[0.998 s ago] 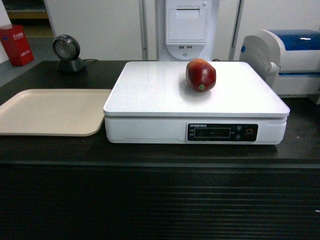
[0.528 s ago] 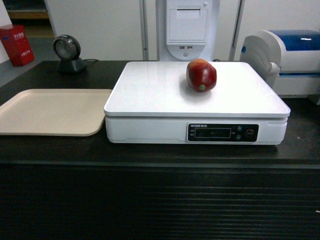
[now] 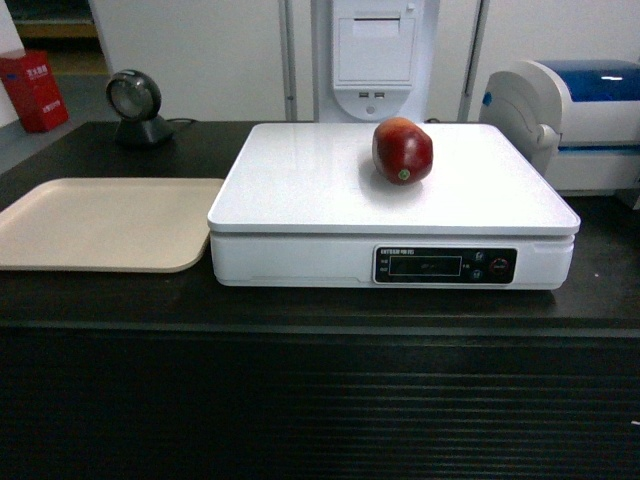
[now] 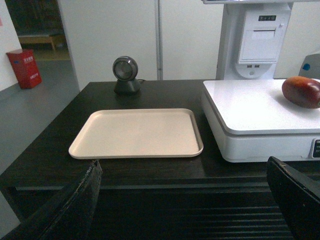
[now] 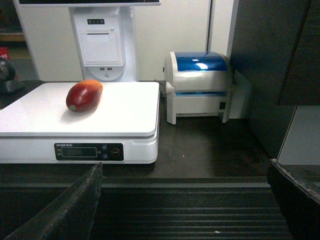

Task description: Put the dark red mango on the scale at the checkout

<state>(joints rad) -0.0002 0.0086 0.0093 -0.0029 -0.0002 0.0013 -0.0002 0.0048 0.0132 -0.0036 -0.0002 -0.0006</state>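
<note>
Very little differs from a second ago. The mango point(image 3: 402, 151) on the scale point(image 3: 300, 180) now sits a hair further right in the head view than it did then, as do the scale's plate and display; since half a second ago nothing has shifted. This looks like a slight drift of the view, not of the fruit.

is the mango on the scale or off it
On. The dark red mango lies on the scale plate's rear half, nothing gripping it.
</note>
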